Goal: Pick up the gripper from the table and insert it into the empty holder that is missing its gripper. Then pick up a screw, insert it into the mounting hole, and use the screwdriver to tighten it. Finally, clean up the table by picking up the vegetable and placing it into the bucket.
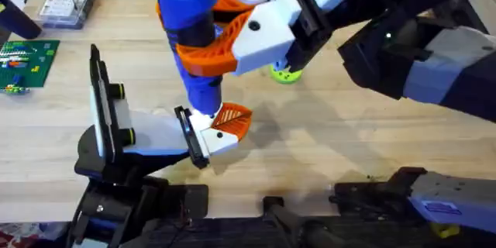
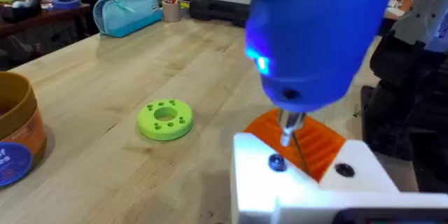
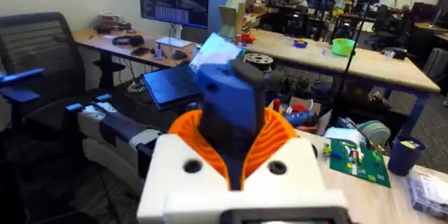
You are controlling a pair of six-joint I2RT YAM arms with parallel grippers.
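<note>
From overhead, the right gripper (image 1: 213, 35) is clamped around the screwdriver (image 1: 192, 27), held upright below its fingers, tip down just above a screw on the gripper (image 1: 225, 128) seated against the holder (image 1: 190, 136); keeping the driver vertical and pressing lightly should stop the bit slipping. The left wrist view shows the bit just above a screw (image 2: 276, 162) beside the orange finger. The right wrist view shows orange pads hugging the blue body. The left gripper's fingers are shut.
</note>
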